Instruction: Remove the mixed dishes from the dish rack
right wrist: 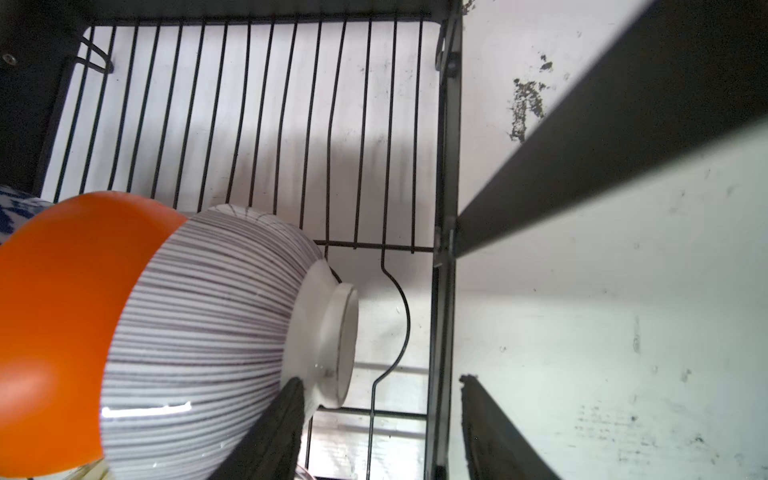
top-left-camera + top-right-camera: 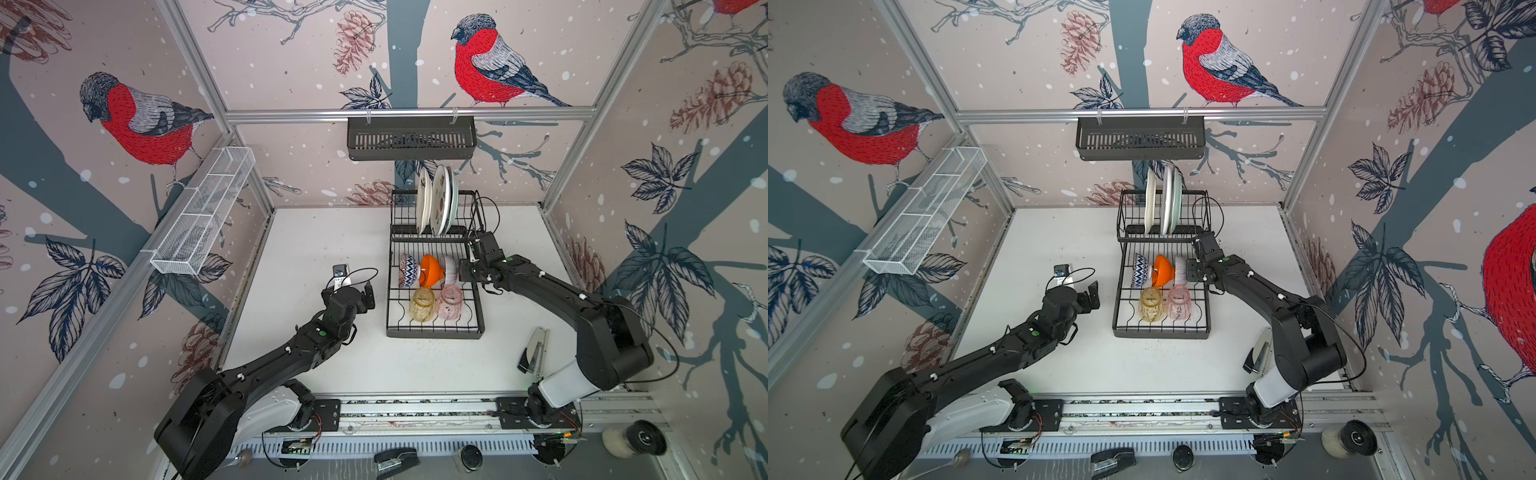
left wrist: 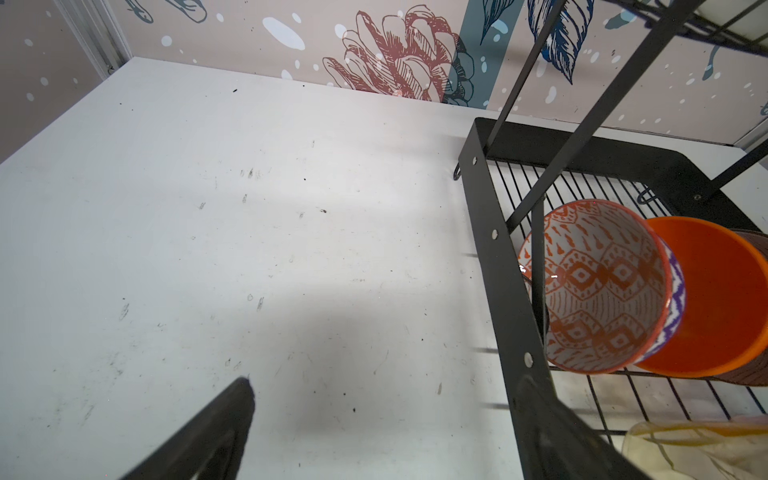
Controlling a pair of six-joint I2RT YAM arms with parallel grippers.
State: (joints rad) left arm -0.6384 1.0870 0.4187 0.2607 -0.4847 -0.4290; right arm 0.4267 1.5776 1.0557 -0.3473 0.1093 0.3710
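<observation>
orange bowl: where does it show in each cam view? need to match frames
Top view: orange bowl, middle of the bowl row, lower tray.
Top view: same place.
Left wrist: its inside, behind the patterned bowl.
Right wrist: its outside, behind the striped bowl.
Shared landmark: dish rack wires.

Bare tabletop (image 2: 316,232) left of the dish rack (image 2: 434,334) offers free passage. The raised plate basket (image 2: 430,239) overhangs the rack's rear. Bowls (image 2: 430,270) crowd its middle.

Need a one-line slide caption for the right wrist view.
Open right gripper at the foot of the striped white bowl, nested against the orange bowl in the dish rack.
</observation>
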